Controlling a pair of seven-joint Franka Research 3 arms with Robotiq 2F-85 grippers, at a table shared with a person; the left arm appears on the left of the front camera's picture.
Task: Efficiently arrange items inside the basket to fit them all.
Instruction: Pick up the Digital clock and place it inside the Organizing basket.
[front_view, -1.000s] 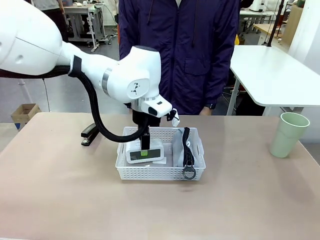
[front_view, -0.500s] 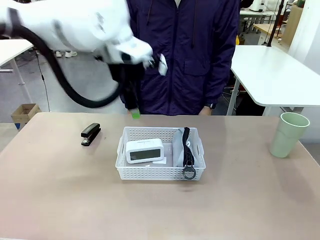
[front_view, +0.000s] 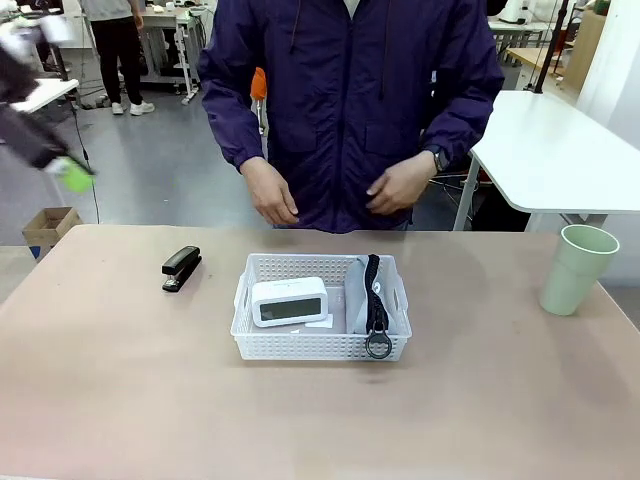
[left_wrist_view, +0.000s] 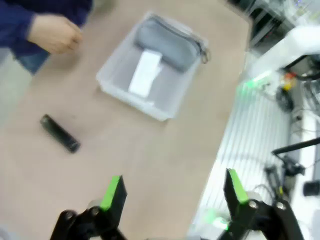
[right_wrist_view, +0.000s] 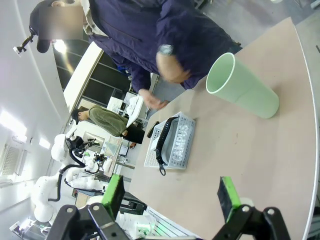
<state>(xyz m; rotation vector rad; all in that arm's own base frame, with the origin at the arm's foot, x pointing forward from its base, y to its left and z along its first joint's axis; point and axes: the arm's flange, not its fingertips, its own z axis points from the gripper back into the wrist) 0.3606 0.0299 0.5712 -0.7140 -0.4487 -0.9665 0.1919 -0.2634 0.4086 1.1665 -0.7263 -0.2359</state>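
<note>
Basket (front_view: 320, 346), white with lattice sides, sits on the tan table (front_view: 120, 390) at the centre of the front view, just below the person (front_view: 350, 100) standing at the far edge. Inside it, the small white box (front_view: 289, 301) lies in the left half. The grey pouch (front_view: 357, 296) takes the right half, its black strap (front_view: 375, 295) running forward to a ring (front_view: 378, 346) that hangs over the front rim. The black stapler (front_view: 181, 268) lies left of the basket, apart from it. The pale green cup (front_view: 578, 268) stands upright at the far right of the frame, well apart. In its wrist view the left gripper (left_wrist_view: 174, 190) hovers high over the table, jaws wide with nothing between them. The right gripper (right_wrist_view: 171, 194) is likewise spread wide and empty, well above table height with the cup ahead of it.
</note>
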